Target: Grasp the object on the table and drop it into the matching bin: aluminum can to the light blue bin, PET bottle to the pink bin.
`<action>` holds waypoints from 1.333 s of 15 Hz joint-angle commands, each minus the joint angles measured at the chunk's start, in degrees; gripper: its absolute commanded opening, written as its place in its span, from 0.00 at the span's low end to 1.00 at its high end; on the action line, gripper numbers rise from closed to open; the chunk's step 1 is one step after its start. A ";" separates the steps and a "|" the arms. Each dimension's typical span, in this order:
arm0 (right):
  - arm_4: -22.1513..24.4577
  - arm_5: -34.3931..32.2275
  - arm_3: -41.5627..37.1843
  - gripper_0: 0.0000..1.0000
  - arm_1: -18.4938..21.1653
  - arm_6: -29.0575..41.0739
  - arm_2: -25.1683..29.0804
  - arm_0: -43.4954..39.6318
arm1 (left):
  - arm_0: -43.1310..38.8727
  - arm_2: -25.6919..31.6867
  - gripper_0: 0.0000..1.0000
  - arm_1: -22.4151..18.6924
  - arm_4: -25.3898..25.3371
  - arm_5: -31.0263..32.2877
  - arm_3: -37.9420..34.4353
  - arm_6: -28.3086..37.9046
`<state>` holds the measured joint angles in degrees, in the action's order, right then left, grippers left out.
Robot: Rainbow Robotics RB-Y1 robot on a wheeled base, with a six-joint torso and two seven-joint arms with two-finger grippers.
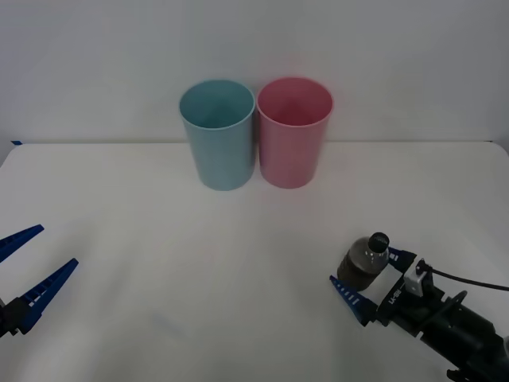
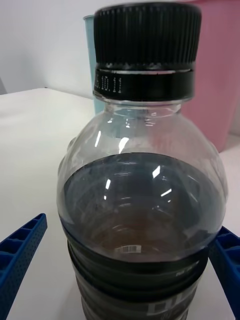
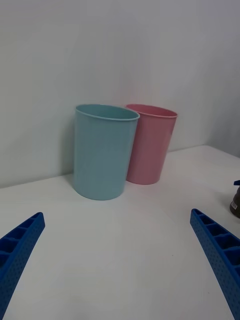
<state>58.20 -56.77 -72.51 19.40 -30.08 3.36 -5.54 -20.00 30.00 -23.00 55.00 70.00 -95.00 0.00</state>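
Note:
The PET bottle (image 1: 364,267), small, clear, dark-filled and black-capped, stands upright on the white table (image 1: 199,263) at the front right. My right gripper (image 1: 374,277) is open and straddles it, one blue finger on each side. In the right wrist view the bottle (image 2: 140,200) sits between the fingers (image 2: 20,255), with a small gap showing at the sides. At the back centre the light blue bin (image 1: 219,135) and the pink bin (image 1: 293,134) stand side by side, pink on the right. My left gripper (image 1: 32,267) hovers open at the front left, holding nothing.
In the left wrist view the light blue bin (image 3: 104,152) and pink bin (image 3: 150,145) stand near the back wall, and the bottle (image 3: 235,205) shows at the edge. Bare tabletop lies between the bottle and the bins.

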 commanded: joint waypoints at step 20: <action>-4.32 5.62 -23.46 0.00 6.09 18.30 -3.28 -2.90 | 0.00 0.00 1.00 0.00 0.00 0.00 0.00 0.00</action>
<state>54.79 -53.24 -93.16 23.95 -13.54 1.05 -7.97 -20.00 30.00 -23.00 55.00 70.00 -95.00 0.00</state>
